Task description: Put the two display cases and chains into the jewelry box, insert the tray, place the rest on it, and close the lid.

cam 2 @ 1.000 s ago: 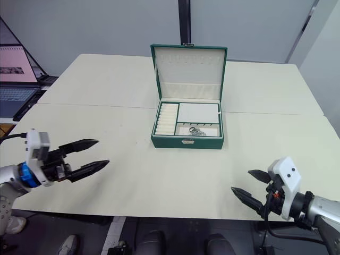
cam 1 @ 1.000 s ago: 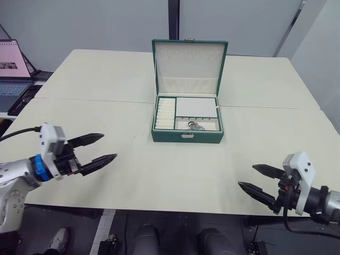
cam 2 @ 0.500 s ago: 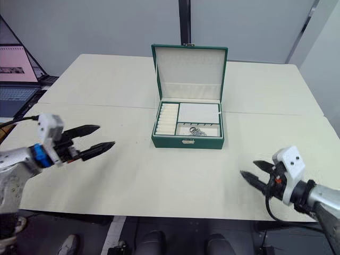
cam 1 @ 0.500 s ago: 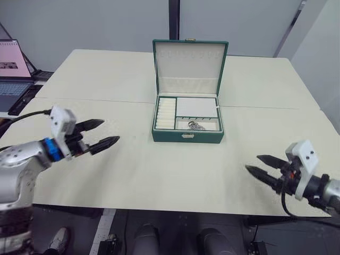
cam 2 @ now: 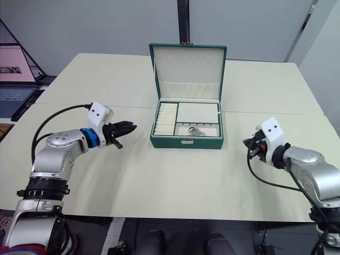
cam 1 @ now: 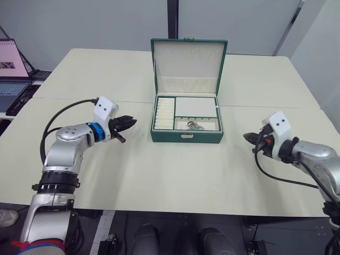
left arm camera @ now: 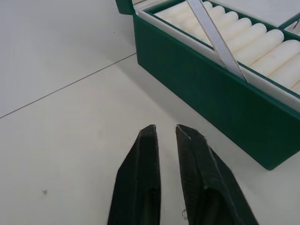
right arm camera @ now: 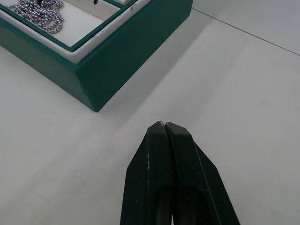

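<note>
the jewelry box [cam 1: 186, 136] stood on the pale table [cam 1: 159, 175], and everything else is placed from it. its lid [cam 1: 188, 66] was raised upright at the back edge of the box, cream lining facing forward, with a gathered pocket low on the lining. the tray [cam 1: 187, 115] sat inside the box, its green rim level with the box walls: a row of ring-roll slots ran along the side of the box nearer the left arm, a flat cream compartment filled the back part beside them, and a narrower compartment lay along the front wall. the chains [cam 1: 195, 126] lay in that front compartment as a small silver bunch, and the right wrist view showed them as a heap of links [right arm camera: 40, 11] just inside the box corner. a small silver clasp [cam 1: 186, 136] sat on the front wall of the box.

the left gripper [cam 1: 127, 122] was beside the box on the ring-roll side, near the wall but apart from it, pointing toward it; its fingers [left arm camera: 140, 178] stood almost together with only a thin slit between them and held nothing. the right gripper [cam 1: 248, 137] was on the opposite side of the box, further off from its wall, also pointing toward it, with its fingers [right arm camera: 157, 173] pressed together and empty. a laptop [cam 1: 11, 74] sat well away from the box, past the table's edge on the left arm's side.
</note>
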`<state>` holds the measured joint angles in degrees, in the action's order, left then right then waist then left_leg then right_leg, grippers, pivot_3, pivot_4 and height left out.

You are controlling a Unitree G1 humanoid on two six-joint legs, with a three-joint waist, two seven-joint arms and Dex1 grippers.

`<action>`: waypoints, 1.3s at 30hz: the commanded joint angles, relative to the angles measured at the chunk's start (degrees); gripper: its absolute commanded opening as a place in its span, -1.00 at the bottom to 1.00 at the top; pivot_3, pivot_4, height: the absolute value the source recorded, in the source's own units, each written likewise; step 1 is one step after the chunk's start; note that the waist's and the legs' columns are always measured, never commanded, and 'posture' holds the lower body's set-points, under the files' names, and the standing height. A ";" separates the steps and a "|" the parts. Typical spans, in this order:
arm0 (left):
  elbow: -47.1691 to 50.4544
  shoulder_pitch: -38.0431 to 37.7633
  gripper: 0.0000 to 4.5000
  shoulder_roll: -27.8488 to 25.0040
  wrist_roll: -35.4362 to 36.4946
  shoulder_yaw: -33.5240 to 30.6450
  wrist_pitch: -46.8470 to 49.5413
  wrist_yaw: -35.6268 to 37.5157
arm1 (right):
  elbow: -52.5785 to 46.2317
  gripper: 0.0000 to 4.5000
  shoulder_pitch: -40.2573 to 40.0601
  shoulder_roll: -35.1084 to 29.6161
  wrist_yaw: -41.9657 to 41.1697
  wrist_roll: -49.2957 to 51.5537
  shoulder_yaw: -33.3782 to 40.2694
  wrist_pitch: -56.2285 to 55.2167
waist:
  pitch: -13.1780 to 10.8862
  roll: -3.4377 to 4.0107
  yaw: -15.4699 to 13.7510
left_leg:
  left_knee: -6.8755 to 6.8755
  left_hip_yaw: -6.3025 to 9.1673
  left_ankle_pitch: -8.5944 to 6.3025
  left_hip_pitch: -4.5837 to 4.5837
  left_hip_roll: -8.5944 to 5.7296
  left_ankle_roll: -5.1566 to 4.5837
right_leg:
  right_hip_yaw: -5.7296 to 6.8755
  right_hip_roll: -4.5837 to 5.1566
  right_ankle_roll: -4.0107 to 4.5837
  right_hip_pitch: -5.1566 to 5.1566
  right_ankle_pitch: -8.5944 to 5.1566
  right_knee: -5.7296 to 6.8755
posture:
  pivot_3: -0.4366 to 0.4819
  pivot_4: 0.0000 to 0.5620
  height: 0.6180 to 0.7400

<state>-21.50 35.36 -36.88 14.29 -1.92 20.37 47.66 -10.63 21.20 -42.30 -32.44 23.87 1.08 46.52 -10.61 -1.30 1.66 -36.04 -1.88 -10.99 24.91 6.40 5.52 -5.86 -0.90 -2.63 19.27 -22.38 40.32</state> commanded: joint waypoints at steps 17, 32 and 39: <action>-0.58 2.80 -0.99 8.63 -4.30 5.35 -1.58 0.33 | 16.19 -1.00 15.14 14.30 -0.99 -11.23 -8.24 -9.43 | 0.00 0.01 0.00 | -0.02 -0.01 0.02 0.00 0.00 0.03 | 0.04 0.03 0.00 0.01 0.00 0.10 | -0.05 -0.47 0.95; 20.71 -6.67 -0.99 6.24 -1.11 5.54 11.05 2.60 | -5.86 -1.00 4.20 17.61 2.47 -9.43 -7.07 2.33 | 0.00 0.01 0.05 | 0.04 0.00 0.02 0.00 0.02 0.03 | 0.05 0.01 0.00 0.01 0.00 0.11 | -0.05 -0.47 0.95; 29.33 -13.64 -0.99 2.74 0.48 3.41 15.18 2.46 | -19.03 -1.00 -2.95 17.91 3.56 -7.13 -6.34 10.50 | 0.00 0.01 0.11 | 0.06 0.01 0.02 -0.01 0.03 0.03 | 0.02 -0.01 0.00 0.01 0.00 0.09 | -0.05 -0.47 0.95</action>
<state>3.46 22.28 -34.65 11.80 -0.30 35.07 47.91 -23.37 17.96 -25.68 -27.42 12.80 -3.62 56.58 -10.61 -1.29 1.78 -35.98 -1.87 -10.97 24.90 6.43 5.55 -5.85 -0.91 -2.64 19.28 -22.38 40.42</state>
